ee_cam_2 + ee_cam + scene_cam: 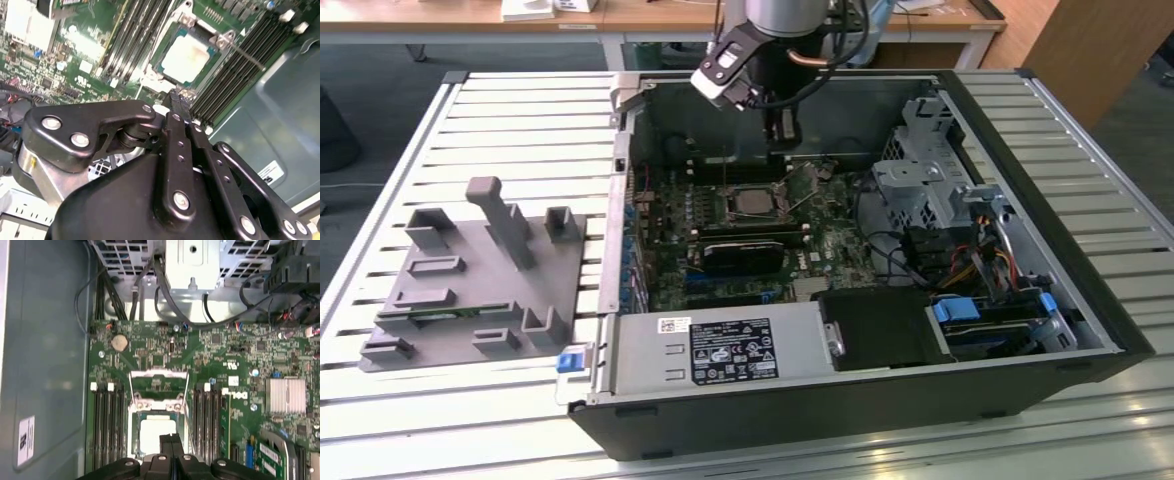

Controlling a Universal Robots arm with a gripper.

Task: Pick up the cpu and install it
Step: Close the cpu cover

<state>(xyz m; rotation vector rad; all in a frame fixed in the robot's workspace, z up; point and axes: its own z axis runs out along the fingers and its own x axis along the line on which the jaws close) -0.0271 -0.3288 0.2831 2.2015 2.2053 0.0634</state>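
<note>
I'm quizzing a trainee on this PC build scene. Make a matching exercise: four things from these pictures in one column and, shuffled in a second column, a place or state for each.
Things
1. cpu
2. pincer
3. grey fixture tray
4. coin cell

Places or states
A. on the slatted table, at the exterior view's left of the computer case
B. lying in the socket, between the memory slots
C. shut, tips well above the socket
D. round and silvery, on the green motherboard

Pairs: 1-B, 2-C, 3-A, 4-D
</note>
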